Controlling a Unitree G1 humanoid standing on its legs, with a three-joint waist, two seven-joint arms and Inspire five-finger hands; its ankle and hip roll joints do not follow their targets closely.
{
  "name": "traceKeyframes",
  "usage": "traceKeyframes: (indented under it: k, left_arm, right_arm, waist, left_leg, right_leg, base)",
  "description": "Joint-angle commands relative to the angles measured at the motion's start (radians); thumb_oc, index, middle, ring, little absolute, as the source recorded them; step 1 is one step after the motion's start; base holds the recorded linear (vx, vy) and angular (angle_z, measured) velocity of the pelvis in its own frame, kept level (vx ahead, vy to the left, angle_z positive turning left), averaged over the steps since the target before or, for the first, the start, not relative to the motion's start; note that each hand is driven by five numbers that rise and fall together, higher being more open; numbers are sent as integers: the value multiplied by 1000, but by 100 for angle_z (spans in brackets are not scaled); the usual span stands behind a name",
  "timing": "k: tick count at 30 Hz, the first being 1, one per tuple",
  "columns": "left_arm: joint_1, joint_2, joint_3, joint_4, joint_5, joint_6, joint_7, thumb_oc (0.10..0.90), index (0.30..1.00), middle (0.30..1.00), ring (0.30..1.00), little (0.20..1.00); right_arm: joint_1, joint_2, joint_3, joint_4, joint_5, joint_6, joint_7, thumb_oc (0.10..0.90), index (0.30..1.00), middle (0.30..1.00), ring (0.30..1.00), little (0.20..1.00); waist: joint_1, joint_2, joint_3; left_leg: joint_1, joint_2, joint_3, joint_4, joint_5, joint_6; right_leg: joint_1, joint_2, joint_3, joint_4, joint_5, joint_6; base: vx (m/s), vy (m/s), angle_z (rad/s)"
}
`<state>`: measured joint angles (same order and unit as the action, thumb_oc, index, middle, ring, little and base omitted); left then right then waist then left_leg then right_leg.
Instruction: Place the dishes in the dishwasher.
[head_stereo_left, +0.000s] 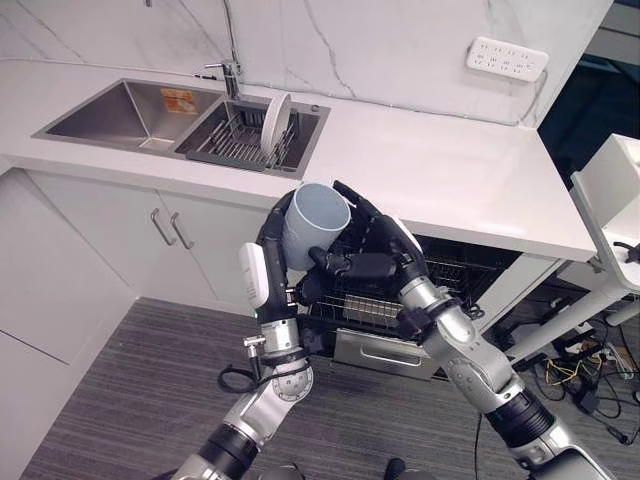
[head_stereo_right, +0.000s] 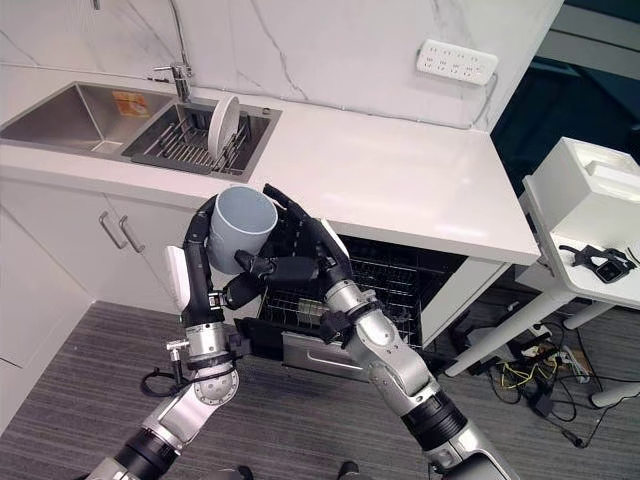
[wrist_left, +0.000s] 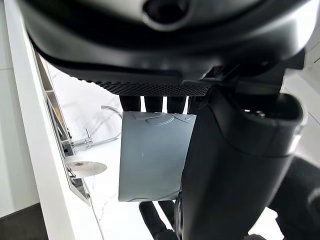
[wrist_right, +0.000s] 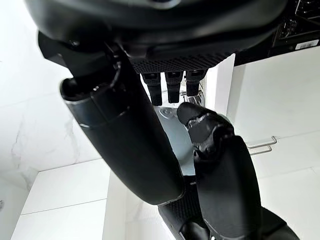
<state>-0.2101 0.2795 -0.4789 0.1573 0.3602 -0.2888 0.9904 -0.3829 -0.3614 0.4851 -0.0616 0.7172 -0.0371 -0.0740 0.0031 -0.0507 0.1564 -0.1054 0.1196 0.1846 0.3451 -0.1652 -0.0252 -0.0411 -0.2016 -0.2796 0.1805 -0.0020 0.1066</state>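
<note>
The left hand (head_stereo_left: 268, 262) grips a grey cup (head_stereo_left: 312, 224) above the open dishwasher (head_stereo_left: 455, 272), the right hand (head_stereo_left: 375, 250) against it, and a white plate (head_stereo_left: 275, 122) waits in the sink rack (head_stereo_left: 238, 143).

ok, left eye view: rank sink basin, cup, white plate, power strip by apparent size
1. sink basin
2. cup, enlarged by nearness to the camera
3. power strip and white plate look alike; not ranked.

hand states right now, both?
Left hand: shut on the grey cup.
Right hand: fingers against the cup, grip cannot be told.
</note>
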Motion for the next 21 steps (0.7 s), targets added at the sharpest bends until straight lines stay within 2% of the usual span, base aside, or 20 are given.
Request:
traceKeyframes:
  k: [1, 12, 13, 14, 15, 16, 21]
  left_arm:
    - [-147, 4, -40, -60, 42, -103, 6, 400, 300, 300, 300, 300]
    - [-155, -5, -68, -44, 46, -125, 14, 400, 300, 300, 300, 300]
    - [-155, -5, -70, -46, 46, -123, 15, 400, 300, 300, 300, 300]
    - [-155, -5, -72, -45, 47, -123, 17, 400, 300, 300, 300, 300]
    - [-155, -5, -73, -45, 48, -123, 18, 400, 300, 300, 300, 300]
    - [-155, -6, -74, -42, 51, -122, 22, 400, 300, 300, 300, 300]
    - [-156, -6, -76, -48, 56, -114, 33, 400, 300, 300, 300, 300]
  right_arm:
    - [-145, 35, -30, -50, 39, -85, -1, 800, 900, 900, 900, 900]
    - [-179, 53, -20, -10, 42, -71, -25, 800, 900, 900, 900, 900]
    - [-181, 53, -18, -7, 37, -78, -31, 538, 507, 507, 507, 507]
    - [-182, 55, -18, -5, 32, -82, -35, 508, 462, 462, 462, 462]
    - [-181, 56, -18, -4, 27, -85, -36, 430, 345, 345, 345, 345]
    - [-177, 56, -20, -4, 24, -92, -35, 400, 300, 300, 300, 300]
    - [-177, 59, -18, -9, 15, -97, -31, 400, 300, 300, 300, 300]
  waist:
    - [8, 8, -46]
    - [17, 9, -42]
    - [17, 8, -41]
    - [17, 9, -41]
    - [17, 9, -40]
    - [17, 8, -40]
    - [17, 8, -36]
  left_leg:
    - [34, -9, -56, -45, -72, -16]
    - [35, -11, -65, -45, -71, -15]
    - [35, -11, -65, -45, -70, -15]
    - [35, -11, -65, -45, -70, -15]
    - [35, -11, -65, -45, -70, -15]
    - [35, -12, -65, -45, -71, -14]
    - [35, -13, -65, -45, -71, -12]
  right_leg:
    - [28, 16, 46, 119, -198, 19]
    - [32, 14, 41, 119, -197, 18]
    - [32, 14, 41, 119, -197, 18]
    - [32, 14, 41, 119, -196, 18]
    - [32, 14, 41, 119, -196, 18]
    - [31, 14, 42, 119, -196, 18]
    - [30, 15, 43, 119, -195, 18]
  base:
    - [0, 0, 0]
    - [2, 0, 1]
    - [3, 4, 4]
    - [2, 4, 3]
    - [0, 0, 0]
    - [0, 0, 0]
    - [0, 0, 0]
